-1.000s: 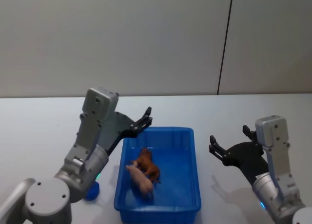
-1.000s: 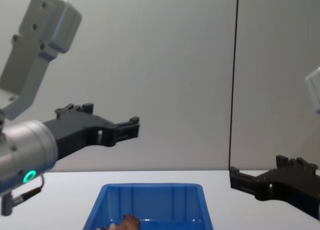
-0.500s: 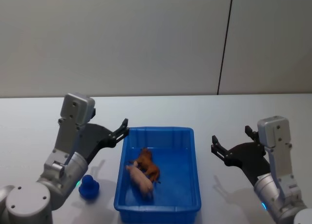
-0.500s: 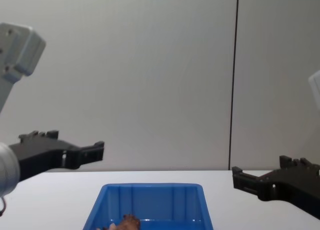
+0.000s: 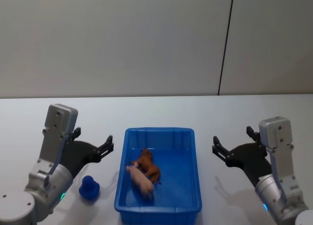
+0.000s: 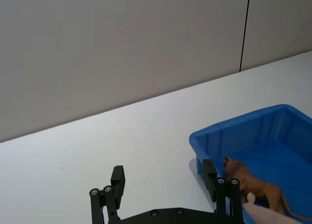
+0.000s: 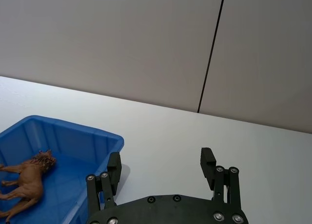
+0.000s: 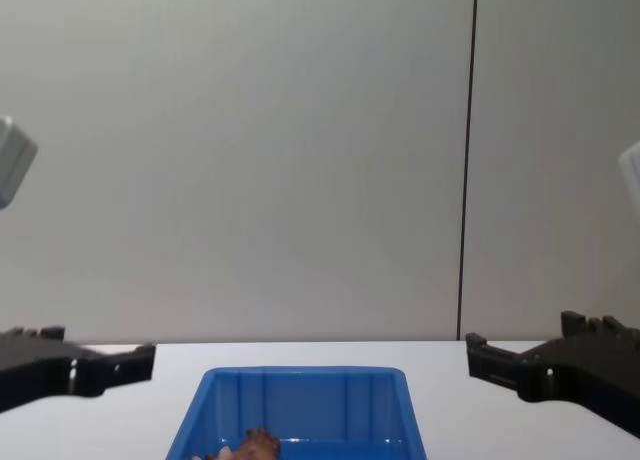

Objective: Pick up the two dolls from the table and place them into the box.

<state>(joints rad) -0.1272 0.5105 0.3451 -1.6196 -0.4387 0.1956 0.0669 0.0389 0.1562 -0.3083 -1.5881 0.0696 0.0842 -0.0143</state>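
Note:
The blue box (image 5: 159, 131) stands on the white table (image 5: 29, 122) between my two arms. Inside it lie both dolls: the reddish-brown one (image 5: 148, 165) and, touching it on the near side, the pale pink one (image 5: 140, 180). My left gripper (image 5: 93, 137) hovers open and empty just left of the box. My right gripper (image 5: 232, 137) hovers open and empty to the right of the box. The left wrist view has the left gripper (image 6: 163, 170) beside the box (image 6: 234, 124) with the brown doll (image 6: 248, 177) in it. The right wrist view shows the right gripper (image 7: 161, 158), the box (image 7: 63, 127) and the brown doll (image 7: 29, 182).
A small dark blue figure (image 5: 89, 188) stands on the table left of the box, under my left arm. A plain grey wall (image 5: 146, 39) rises behind the table's far edge. Bare white tabletop lies on both sides of the box.
My left arm has come down and drawn back to the left, away from above the box's left rim. The right arm has hardly moved. The dolls lie still.

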